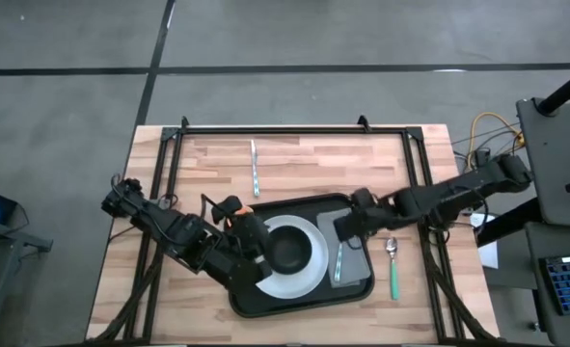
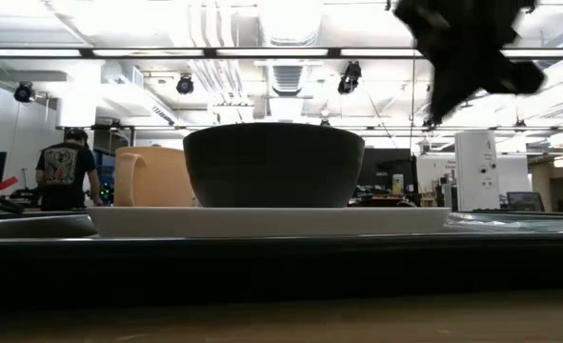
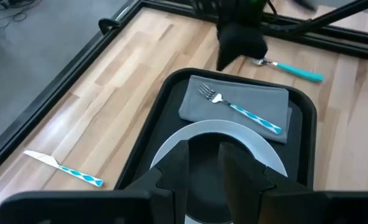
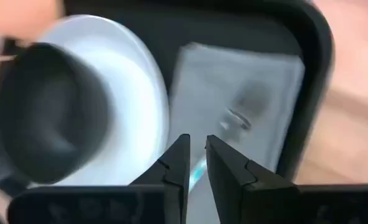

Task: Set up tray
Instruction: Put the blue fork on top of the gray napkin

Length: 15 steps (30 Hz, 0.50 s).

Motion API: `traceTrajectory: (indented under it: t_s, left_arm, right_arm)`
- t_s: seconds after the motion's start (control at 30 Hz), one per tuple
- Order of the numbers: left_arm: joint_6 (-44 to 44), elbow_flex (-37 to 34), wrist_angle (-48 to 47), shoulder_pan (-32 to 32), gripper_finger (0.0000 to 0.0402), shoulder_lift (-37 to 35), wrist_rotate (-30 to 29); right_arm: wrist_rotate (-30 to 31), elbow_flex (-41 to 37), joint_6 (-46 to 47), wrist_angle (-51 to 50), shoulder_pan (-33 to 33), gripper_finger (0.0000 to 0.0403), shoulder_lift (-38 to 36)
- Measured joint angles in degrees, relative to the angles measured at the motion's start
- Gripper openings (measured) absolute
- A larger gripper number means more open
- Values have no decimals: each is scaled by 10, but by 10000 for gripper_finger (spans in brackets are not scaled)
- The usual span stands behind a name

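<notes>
**Tray mostly set, spoon and knife still out**

Large black rectangular tray with raised rim sits centre-near on the pale wooden slatted table. On it: round white plate with a dark round bowl on top, and to the right a small grey rectangular napkin with a blue-patterned-handled metal fork lying across it. Looks like roughly the bulk of the setup is done.

Left to place, by my read: teal-handled metal spoon on the table just right of the tray, and blue-patterned-handled knife just beyond the tray's far edge, towards its left end. An orange-tan mug shows behind the bowl in the low view; whether it stands on the tray is unclear.

Left gripper hangs over the bowl's left side, fingers a little apart; they don't pinch the bowl rim. Right gripper hovers above the napkin and fork, fingers nearly together with a thin gap, holding nothing that I can see.

Hidden/unclear: right wrist view is motion-smeared, fork barely readable there. Low view blocked by the tray rim, so napkin, fork, spoon unseen. Person stands far back in the room.
</notes>
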Motion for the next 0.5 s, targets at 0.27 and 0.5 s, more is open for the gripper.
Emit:
traceTrajectory:
  t_s: [0.27, 0.5]
  left_arm:
    - [1, 0, -1, 1, 70, -19, -24]
    - [1, 0, -13, 2, 70, -36, -29]
  right_arm:
    - [2, -102, 120, 133, 57, 21, 15]
    - [-24, -101, 145, 132, 77, 9, 50]
